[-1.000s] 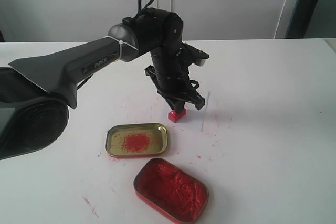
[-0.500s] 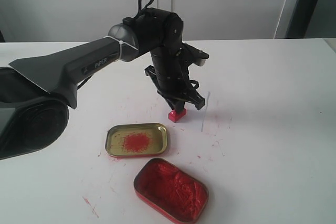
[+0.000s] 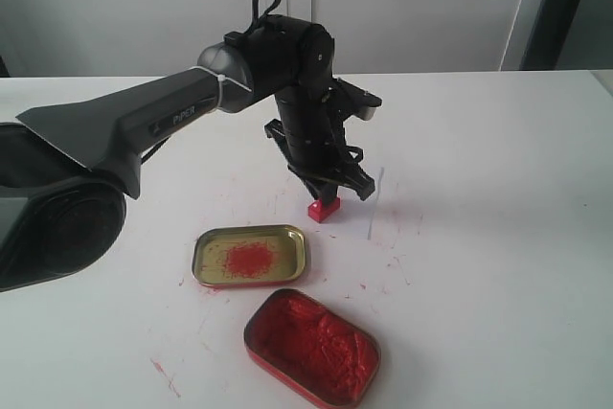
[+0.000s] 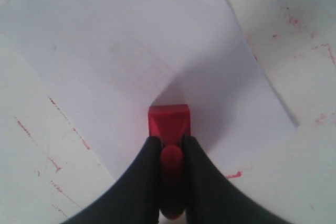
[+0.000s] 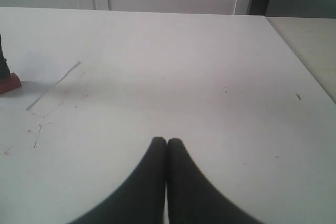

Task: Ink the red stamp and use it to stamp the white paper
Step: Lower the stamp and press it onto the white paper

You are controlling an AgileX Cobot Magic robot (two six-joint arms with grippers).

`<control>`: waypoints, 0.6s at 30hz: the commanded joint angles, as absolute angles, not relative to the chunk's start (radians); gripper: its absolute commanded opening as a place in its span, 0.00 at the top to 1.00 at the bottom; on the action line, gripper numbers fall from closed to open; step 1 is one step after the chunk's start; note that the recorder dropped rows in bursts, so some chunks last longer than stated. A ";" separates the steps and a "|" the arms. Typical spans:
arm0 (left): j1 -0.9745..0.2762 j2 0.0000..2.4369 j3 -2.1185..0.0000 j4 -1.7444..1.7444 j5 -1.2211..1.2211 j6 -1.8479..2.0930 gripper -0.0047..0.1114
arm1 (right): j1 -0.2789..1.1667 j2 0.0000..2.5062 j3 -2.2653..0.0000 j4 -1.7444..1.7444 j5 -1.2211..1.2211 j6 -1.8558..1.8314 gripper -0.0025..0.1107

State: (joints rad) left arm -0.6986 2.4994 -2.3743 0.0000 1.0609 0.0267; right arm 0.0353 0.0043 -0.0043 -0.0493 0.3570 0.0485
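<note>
The step in hand looks like the stamping itself. The left claw point(image 4: 170, 142) is clamped on the short handle of the stamp point(image 4: 169, 121), one finger on each side. The stamp hangs straight below the claw, with its square base apparently down on the paper point(image 4: 131, 61), near the sheet's edge rather than its middle. Whether the base carries ink cannot be seen, since its underside is hidden. By my reading, the next move calls for firm, square downward pressure and then a straight lift without sliding, so the print does not smear and the thin sheet does not come up with the stamp. The right claw point(image 5: 167, 142) has its fingers together on nothing, high over bare table point(image 3: 498, 237) and well apart from the left claw. Counted: one stamp, one paper, two claws, one gold lid point(image 3: 215, 261) with a red smear, and one red tin point(image 3: 278, 371) of paste. Lid and tin lie near the left claw but apart from it, off the sheet, the lid the nearer.
</note>
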 commanded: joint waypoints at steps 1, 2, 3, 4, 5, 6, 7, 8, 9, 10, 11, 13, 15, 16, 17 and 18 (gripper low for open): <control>-0.700 2.556 -2.353 -0.010 1.057 0.026 0.96 | 0.039 0.000 0.000 -0.051 0.346 0.041 0.98; -0.700 2.554 -2.353 -0.010 1.061 0.026 0.96 | 0.039 0.000 0.000 -0.051 0.346 0.041 0.98; -0.700 2.552 -2.353 -0.010 1.065 0.026 0.96 | 0.039 0.000 0.000 -0.051 0.346 0.041 0.98; -0.700 2.549 -2.353 -0.010 1.070 0.026 0.96 | 0.039 0.000 0.000 -0.051 0.346 0.041 0.98; -0.700 2.545 -2.353 -0.010 1.070 0.026 0.96 | 0.039 0.000 0.000 -0.051 0.346 0.041 0.98; -0.700 2.540 -2.353 -0.010 1.070 0.026 0.96 | 0.039 0.000 0.000 -0.051 0.346 0.041 0.98; -0.700 2.535 -2.354 -0.010 1.070 0.026 0.96 | 0.039 0.000 0.000 -0.051 0.346 0.041 0.98; -0.700 2.532 -2.361 -0.010 1.071 0.026 0.96 | 0.039 0.000 0.000 -0.051 0.346 0.041 0.98; -0.700 2.531 -2.368 -0.010 1.074 0.026 0.96 | 0.039 0.000 0.000 -0.051 0.346 0.041 0.98; -0.700 2.526 -2.375 -0.010 1.074 0.026 0.96 | 0.039 0.000 0.000 -0.051 0.346 0.041 0.98; -0.700 2.524 -2.380 -0.010 1.077 0.026 0.96 | 0.039 0.000 0.000 -0.051 0.346 0.041 0.98; -0.700 2.517 -2.393 -0.010 1.077 0.026 0.96 | 0.039 0.000 0.000 -0.051 0.346 0.041 0.98; -0.700 2.506 -2.399 -0.010 1.075 0.026 0.96 | 0.039 0.000 0.000 -0.051 0.346 0.041 0.98; -0.700 2.501 -2.399 -0.010 1.075 0.026 0.96 | 0.039 0.000 0.000 -0.051 0.346 0.041 0.98; -0.700 2.495 -2.404 -0.010 1.078 0.026 0.96 | 0.039 0.000 0.000 -0.051 0.346 0.041 0.98; -0.700 2.488 -2.404 -0.010 1.080 0.026 0.96 | 0.039 0.000 0.000 -0.051 0.346 0.041 0.98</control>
State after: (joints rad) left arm -0.6986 2.4974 -2.4007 0.0000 1.0695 0.0267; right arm 0.0353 0.0043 -0.0043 -0.0475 0.3570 0.0485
